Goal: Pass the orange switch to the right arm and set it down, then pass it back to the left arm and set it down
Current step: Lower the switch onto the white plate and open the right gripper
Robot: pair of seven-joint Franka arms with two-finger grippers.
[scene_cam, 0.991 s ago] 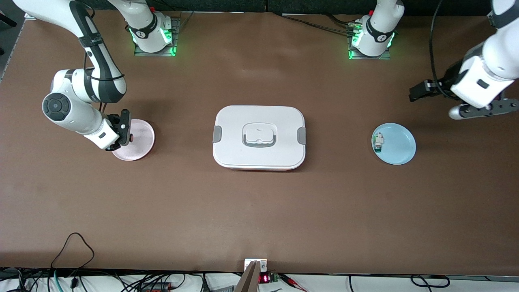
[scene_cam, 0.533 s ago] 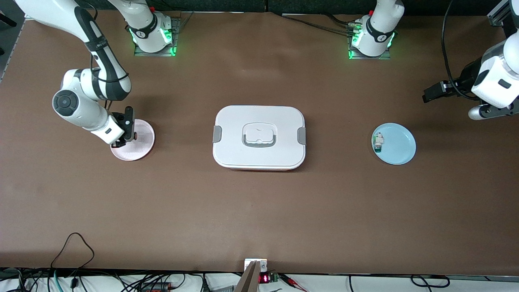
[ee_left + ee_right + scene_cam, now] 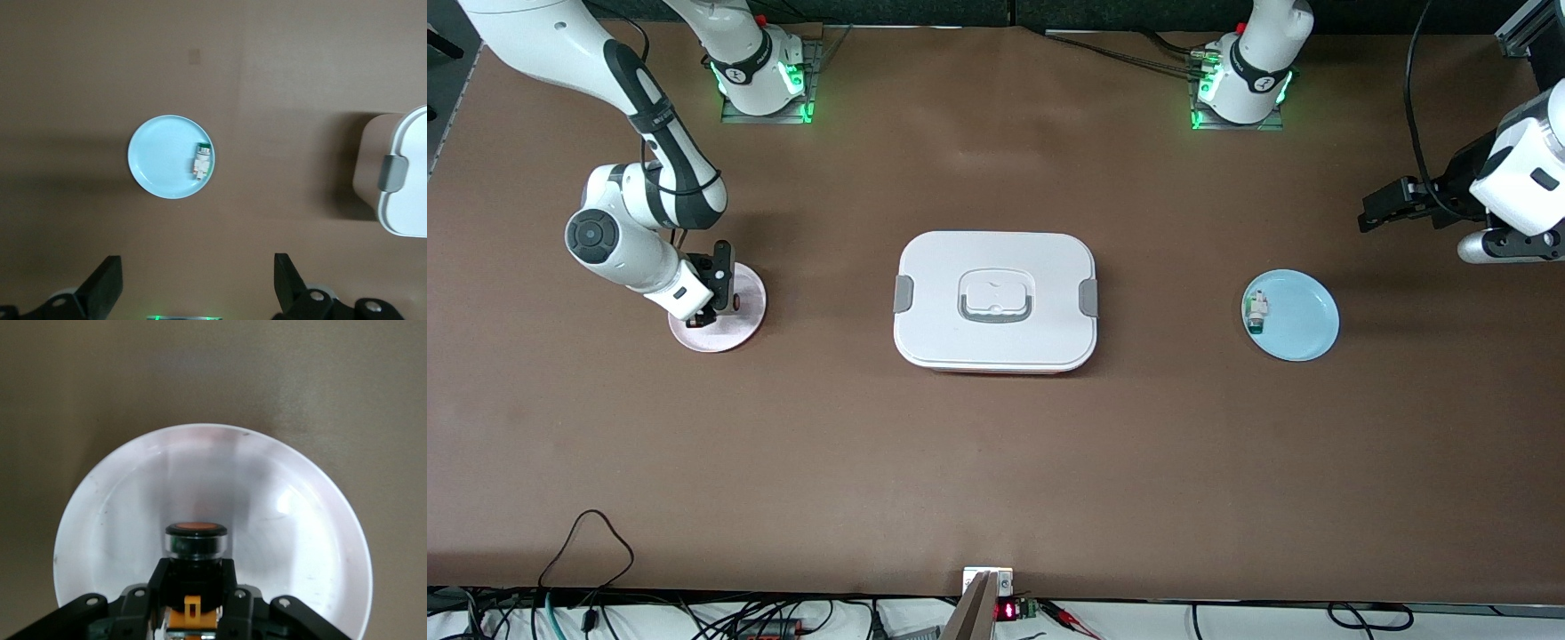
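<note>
right gripper [image 3: 716, 300] clamped on orange switch [image 3: 195, 541] over pink plate [image 3: 745, 307], left gripper [image 3: 193, 283] jaws apart, high above table near blue plate [image 3: 160, 167]

White box [image 3: 996, 302], pink plate [image 3: 743, 316], blue plate [image 3: 1303, 324]

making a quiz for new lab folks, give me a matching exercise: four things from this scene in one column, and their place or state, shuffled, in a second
Things:
1. orange switch
2. white-and-green part
3. box
4. left gripper

Place or state:
A. mid-table, lid shut, between the two plates
B. open, holding nothing, high over the table's left-arm end
C. lying on the blue plate
D. clamped in the right gripper over the pink plate

Pairs: 1-D, 2-C, 3-A, 4-B
</note>
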